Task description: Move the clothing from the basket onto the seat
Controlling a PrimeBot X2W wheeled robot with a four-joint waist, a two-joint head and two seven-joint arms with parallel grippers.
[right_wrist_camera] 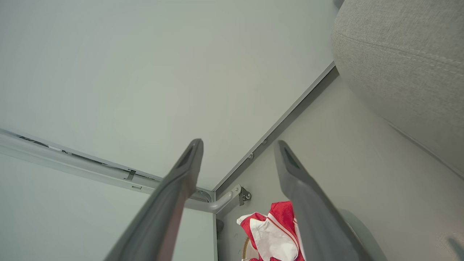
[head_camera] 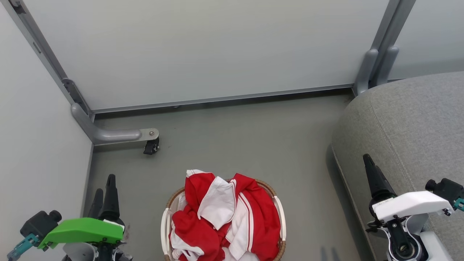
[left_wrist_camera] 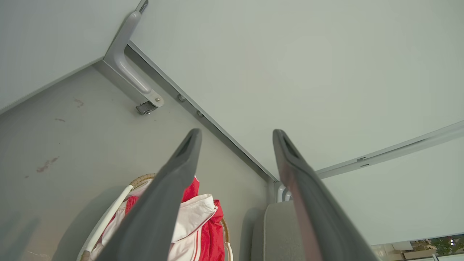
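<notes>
Red clothing [head_camera: 253, 217] tops the basket [head_camera: 165, 232] in head view.

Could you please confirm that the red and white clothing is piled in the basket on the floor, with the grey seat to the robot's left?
Not quite: the head view shows the seat on the robot's right, not its left. The rest holds: the clothing is piled in the basket on the floor.

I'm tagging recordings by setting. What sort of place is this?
Probably a mock living-room corner in a lab: pale partition panels on castor feet, a grey seat, and a basket of clothing.
</notes>
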